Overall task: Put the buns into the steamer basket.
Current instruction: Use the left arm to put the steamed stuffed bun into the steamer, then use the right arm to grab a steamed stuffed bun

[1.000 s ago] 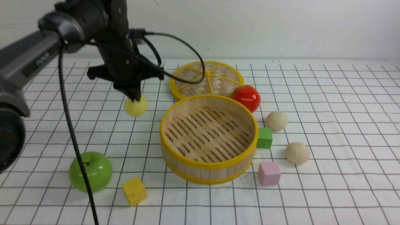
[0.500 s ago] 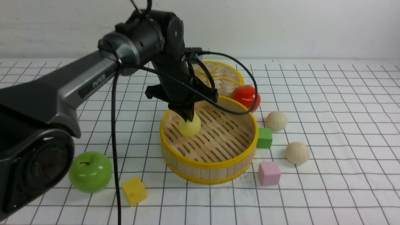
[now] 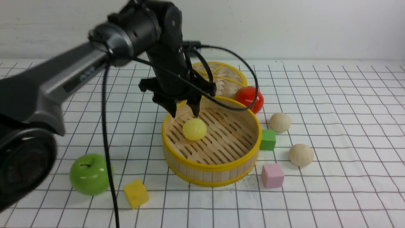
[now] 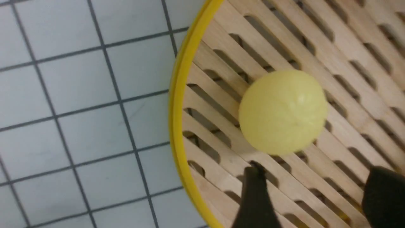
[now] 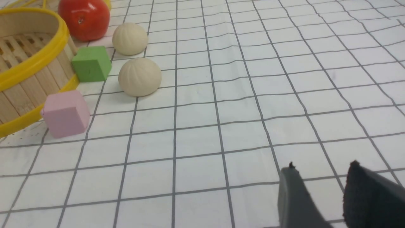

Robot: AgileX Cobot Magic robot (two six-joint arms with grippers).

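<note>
Change first: half a second back your left hand (image 3: pixel 184 114) was pinching the yellow bun (image 3: pixel 194 129) low over the steamer basket (image 3: pixel 211 166). A second back it carried that bun over the surface (image 3: pixel 332 190), left of the basket. Now the fingers are spread and hang just above the bun, not touching it. The bun lies on the slatted floor, left of the basket's centre. The left wrist view agrees: both dark fingertips stand apart beside the bun with slats showing between them. Nothing else has shifted.

Your right hand (image 5: pixel 329 190) shows only in its own wrist view. Its fingers are parted with bare grid cloth between them and nothing gripped.

Counts, near to far:
- Cubes, three: yellow cube (image 3: pixel 136 193) nearest, front left. Pink cube (image 3: pixel 272 175) is just beside the basket's near-right wall. Green cube (image 3: pixel 267 139) is just beside its right wall.
- Apples, two: green apple (image 3: pixel 89 174) near left. Red apple (image 3: pixel 250 98) sits behind the basket's right rim.
- Buns, three: one in the basket, two out on the surface to its right. The near cream bun (image 3: pixel 301 155) is beyond the pink cube. The far cream bun (image 3: pixel 280 122) is to the right of the green cube and the red apple.
- Basket, one, upright.
- Lid (image 3: pixel 221 79), one, flat, farthest back, partly hidden by your left arm.
</note>
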